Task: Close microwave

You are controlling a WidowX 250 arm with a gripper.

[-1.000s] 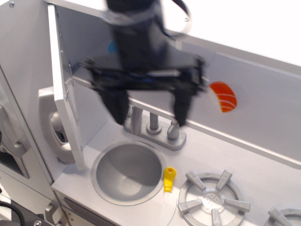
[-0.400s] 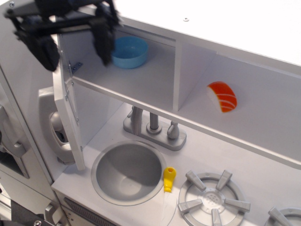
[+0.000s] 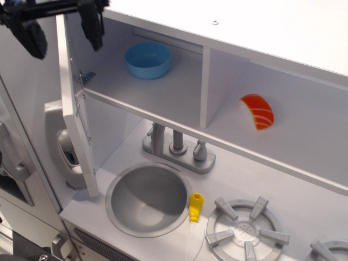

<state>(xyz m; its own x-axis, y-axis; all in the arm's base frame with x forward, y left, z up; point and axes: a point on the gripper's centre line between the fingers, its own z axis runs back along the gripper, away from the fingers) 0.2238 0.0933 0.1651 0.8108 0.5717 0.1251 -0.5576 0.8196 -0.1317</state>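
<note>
The microwave is the white box compartment at the upper left. Its white door stands swung open, seen edge-on, hinged at the compartment's left side. The door's window, buttons and handle are hidden. A blue bowl sits inside the compartment. My gripper is at the top left corner, open, its two black fingers straddling the top edge of the door, one on each side. It holds nothing.
An orange-and-white sushi piece lies in the right compartment. Below are a grey faucet, a round sink, a yellow toy piece and stove burners. A grey handset hangs on the left wall behind the door.
My gripper has moved from over the faucet up and to the left, to the door's top edge. The door has not visibly moved.
</note>
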